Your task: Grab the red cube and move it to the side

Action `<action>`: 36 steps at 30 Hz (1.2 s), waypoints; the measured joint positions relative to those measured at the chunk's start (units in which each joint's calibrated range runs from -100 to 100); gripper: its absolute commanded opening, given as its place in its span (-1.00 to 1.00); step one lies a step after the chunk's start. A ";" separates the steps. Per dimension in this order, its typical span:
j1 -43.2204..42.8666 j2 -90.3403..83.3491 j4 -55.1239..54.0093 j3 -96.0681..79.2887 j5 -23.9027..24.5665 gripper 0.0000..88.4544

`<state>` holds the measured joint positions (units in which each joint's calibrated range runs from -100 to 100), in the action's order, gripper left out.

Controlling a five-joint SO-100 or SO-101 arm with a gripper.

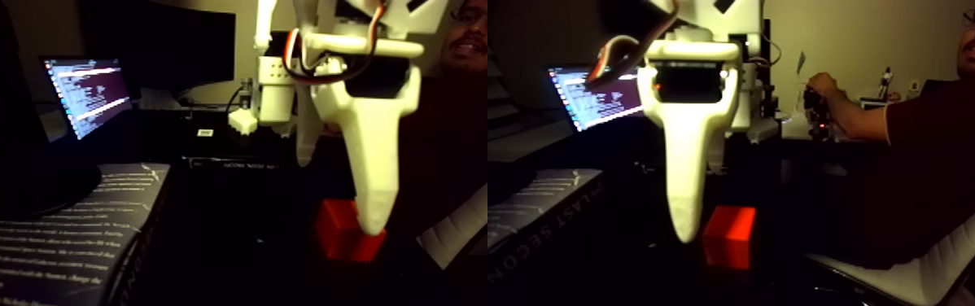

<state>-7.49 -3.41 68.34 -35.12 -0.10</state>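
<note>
This wide picture holds two nearly equal halves side by side. The red cube [341,236] sits on the dark table, also seen in the right half as the red cube [728,236]. My white gripper [338,195] hangs down from the top. Its broad finger [372,163] points straight down, and its tip overlaps the cube's right top edge in the left half. In the right half that tip stands just left of the cube. A slimmer second finger [305,138] ends higher and apart from the broad one, so the gripper looks open. Nothing is held.
A lit laptop [91,93] stands at the back left. A book with printed text [46,236] lies at the front left. A person sits at the right on a white chair [942,260], with a hand [819,85] on a second arm. White arm parts [270,93] stand behind.
</note>
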 measured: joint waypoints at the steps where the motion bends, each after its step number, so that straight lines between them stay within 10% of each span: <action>1: 0.00 0.00 -0.24 0.00 0.05 0.01; 36: 2.70 5.30 -6.12 0.18 1.68 0.01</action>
<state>-4.79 1.89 62.22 -34.94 1.57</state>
